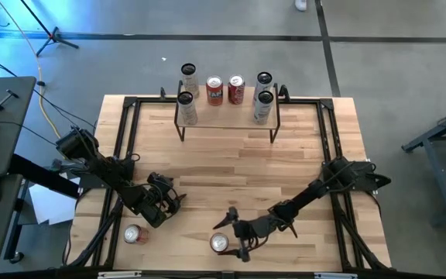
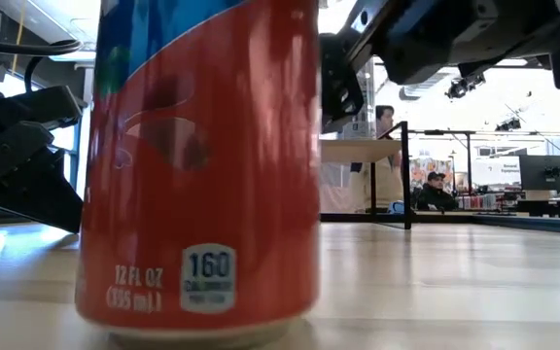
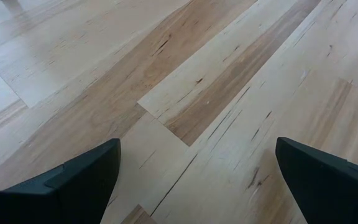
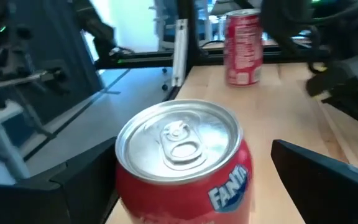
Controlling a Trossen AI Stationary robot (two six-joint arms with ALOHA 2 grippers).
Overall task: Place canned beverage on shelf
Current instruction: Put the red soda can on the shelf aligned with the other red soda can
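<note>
With my right claw spread wide around the upright Fanta can, an off-centre squeeze could topple it; my left claw waits released beside.

Both arms low over the near end, tools spread wide.
The right arm reaches in from its side, elbow bent, its tool low with both fingers apart. The left arm folds in from its corner, its tool angled downward, fingers wide apart, gripping nothing.
</note>
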